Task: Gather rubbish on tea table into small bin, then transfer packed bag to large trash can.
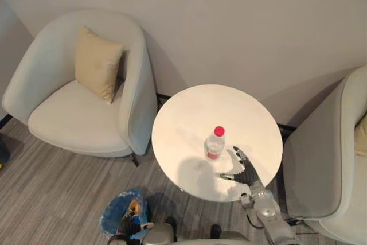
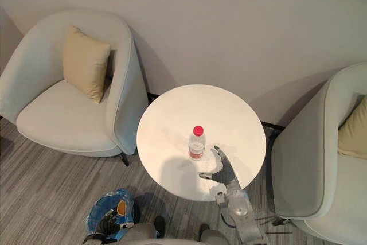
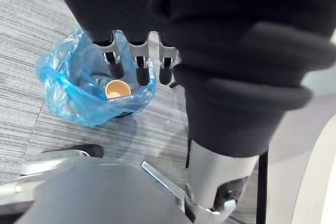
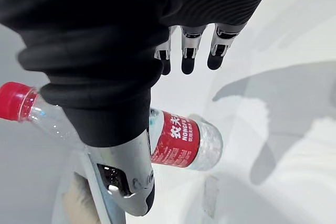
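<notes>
Right hand [image 1: 245,170]: seen over the near right edge of the tea table [image 1: 189,113], palm turned sideways toward the bottle, fingers [image 4: 189,59] held straight and spread. Nothing is gripped. Its fingertips lie just beside the bottle [image 1: 214,143]; whether they touch it cannot be told.

Bottle: one, clear plastic with a red cap and red label, standing upright on the table near its middle, on the side toward the robot. In the right wrist view the thumb is seen crossing in front of it without closing on it.

Table: one, round, white.

Left hand [image 3: 139,61]: held above the small bin [image 1: 117,213], fingers relaxed and only slightly bent. Nothing is held.

Small bin: one, lined with a blue plastic bag [image 3: 58,77], standing on the grey carpet below the table's near left side. One tan paper cup [image 3: 117,88] is seen inside, mouth up. Other contents in the bag cannot be made out.

Seating: two pale armchairs are counted, one left of the table [image 1: 69,119] and one to its right [image 1: 327,159]. One tan cushion [image 1: 97,64] leans against the left chair's back; a second cushion [image 2: 351,133] is seen in the right chair.
</notes>
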You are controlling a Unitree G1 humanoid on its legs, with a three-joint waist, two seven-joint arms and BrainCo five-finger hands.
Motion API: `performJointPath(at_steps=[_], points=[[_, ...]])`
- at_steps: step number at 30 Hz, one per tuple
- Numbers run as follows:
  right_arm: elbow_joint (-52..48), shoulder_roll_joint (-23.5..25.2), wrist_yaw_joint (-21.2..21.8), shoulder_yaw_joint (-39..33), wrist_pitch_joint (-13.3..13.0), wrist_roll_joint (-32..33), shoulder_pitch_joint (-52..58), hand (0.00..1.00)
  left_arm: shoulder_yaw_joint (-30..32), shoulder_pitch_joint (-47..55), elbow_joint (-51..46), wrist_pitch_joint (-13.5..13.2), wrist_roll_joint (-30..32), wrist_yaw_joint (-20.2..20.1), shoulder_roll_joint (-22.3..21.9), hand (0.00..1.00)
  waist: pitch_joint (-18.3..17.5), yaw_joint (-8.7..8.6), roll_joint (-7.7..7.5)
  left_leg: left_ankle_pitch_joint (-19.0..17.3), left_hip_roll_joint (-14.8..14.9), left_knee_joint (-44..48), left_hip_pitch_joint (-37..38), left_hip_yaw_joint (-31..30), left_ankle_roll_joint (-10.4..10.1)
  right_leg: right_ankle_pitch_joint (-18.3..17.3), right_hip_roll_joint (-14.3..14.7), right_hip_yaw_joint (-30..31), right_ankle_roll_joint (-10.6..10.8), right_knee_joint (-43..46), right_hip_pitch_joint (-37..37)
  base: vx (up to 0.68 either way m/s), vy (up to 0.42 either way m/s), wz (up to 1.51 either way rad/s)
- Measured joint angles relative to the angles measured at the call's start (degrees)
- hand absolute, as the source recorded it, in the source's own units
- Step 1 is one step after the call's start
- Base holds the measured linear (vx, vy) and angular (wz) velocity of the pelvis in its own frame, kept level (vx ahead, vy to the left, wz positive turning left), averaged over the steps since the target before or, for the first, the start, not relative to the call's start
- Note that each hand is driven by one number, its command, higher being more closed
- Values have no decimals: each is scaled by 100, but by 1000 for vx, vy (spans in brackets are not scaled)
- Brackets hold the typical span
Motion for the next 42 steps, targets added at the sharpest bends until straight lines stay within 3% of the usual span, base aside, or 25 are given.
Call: performJointPath(at_steps=[8,14,15,18,24,27,35,38,40,42], points=[[530,179,-327,-50,55,477,-788,0,2,-6,-8,-41,-28,-4,-46,0,34,88,79,119,-107,-177,-82,-128,25,-2,-60,-152,4,-44,-75,1,-3,9],[1296,207,-272,92,192,588,-1612,0,-27,-25,-46,-65,-67,-12,-124,0,132,314,213,144,-163,-159,-336,-256,45,1,-108,-271,12,-32,-253,10,1,13],[1386,247,-286,142,217,606,-1762,100,-49,-23,-57,-64,-67,-11,-122,0,170,323,221,145,-167,-154,-364,-305,46,-3,-111,-322,17,-32,-252,29,-16,21],[1620,403,-422,120,219,875,-2187,100,-91,-25,-138,-81,-154,-4,-121,0,277,365,246,144,-166,-64,-460,-363,44,-7,-106,-394,24,-33,-259,14,-15,13],[1818,456,-665,-104,218,1430,-2711,100,-100,-35,-256,-156,-290,11,-159,0,478,607,339,146,-158,-47,-564,-392,43,-7,-104,-410,24,-11,-349,-7,-3,1],[1788,448,-664,-154,218,1658,-2740,100,-97,-35,-256,-156,-365,21,-159,0,521,624,339,146,-153,-32,-612,-401,43,-7,-105,-410,24,-6,-387,0,0,0],[237,461,-524,-121,182,1814,-2264,100,82,-30,-255,-144,-402,5,-167,0,701,632,295,101,-76,39,-560,-127,62,53,-85,-78,82,65,-457,-18,4,-17],[-312,417,-356,149,140,1808,-2054,100,131,-21,-263,-135,-406,3,-169,0,757,579,323,-194,34,481,-604,66,82,50,-50,136,85,383,-567,-68,36,-41],[-775,411,-258,234,17,1802,-1831,100,130,-33,-367,-134,-425,1,-151,0,835,396,307,-475,52,1081,-843,1,134,-306,-65,80,92,944,-680,-121,20,12],[-1097,409,-248,297,-44,1794,-1640,100,125,-58,-427,-141,-453,-2,-148,0,843,321,246,-616,-23,1416,-1033,-98,168,-742,-104,93,160,1608,-877,-118,-26,63]])
